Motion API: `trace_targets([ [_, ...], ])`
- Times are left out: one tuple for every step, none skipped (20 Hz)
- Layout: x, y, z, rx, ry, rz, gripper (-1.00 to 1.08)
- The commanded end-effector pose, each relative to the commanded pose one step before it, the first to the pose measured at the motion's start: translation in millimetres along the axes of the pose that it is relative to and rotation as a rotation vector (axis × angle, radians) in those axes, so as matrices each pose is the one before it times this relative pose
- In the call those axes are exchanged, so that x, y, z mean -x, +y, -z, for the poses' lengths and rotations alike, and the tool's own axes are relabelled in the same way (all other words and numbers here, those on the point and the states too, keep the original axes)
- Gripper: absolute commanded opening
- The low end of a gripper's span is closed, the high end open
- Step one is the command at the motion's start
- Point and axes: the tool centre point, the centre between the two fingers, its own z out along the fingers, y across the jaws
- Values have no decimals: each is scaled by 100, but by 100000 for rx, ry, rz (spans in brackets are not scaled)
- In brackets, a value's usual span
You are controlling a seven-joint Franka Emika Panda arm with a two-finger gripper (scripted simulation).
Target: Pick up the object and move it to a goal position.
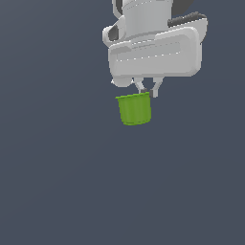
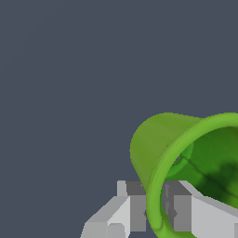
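Observation:
The lime-green cup hangs upright just below my white gripper in the upper middle of the exterior view. The gripper's fingers pinch the cup's rim on the exterior view's right side, one finger inside and one outside the wall. In the wrist view the cup fills the corner near the camera, its open mouth toward the lens, and the two grey fingers close on its rim from both sides. The cup appears lifted off the grey surface. No goal marker shows.
A plain dark grey surface fills the rest of both views. The white arm body sits above the cup in the exterior view. No other objects show.

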Motion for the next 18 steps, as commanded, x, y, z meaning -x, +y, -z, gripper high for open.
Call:
trace_targets([
  [-1, -1215, 3359, -3420, 5528, 0, -100],
  [1, -419, 1121, -1095, 1872, 12, -100],
  [1, -394, 1050, -1019, 1759, 14, -100],
  [2, -369, 981, -943, 1647, 16, -100],
  [3, -343, 911, -869, 1534, 18, -100],
  [4, -319, 842, -797, 1422, 19, -100],
  [4, -294, 775, -728, 1311, 20, -100],
  [4, -268, 706, -659, 1198, 20, -100],
  [4, -243, 637, -590, 1083, 20, -100],
  [4, -217, 568, -521, 968, 19, -100],
  [5, -191, 500, -452, 853, 19, -100],
  [5, -165, 430, -383, 736, 18, -100],
  [5, -140, 360, -313, 619, 17, -100],
  [6, -114, 294, -247, 506, 15, -100],
  [5, -88, 224, -182, 388, 13, -100],
  [5, -63, 161, -124, 278, 11, -100],
  [4, -37, 98, -71, 168, 7, -100],
  [1, -12, 24, -19, 45, 2, -100],
])
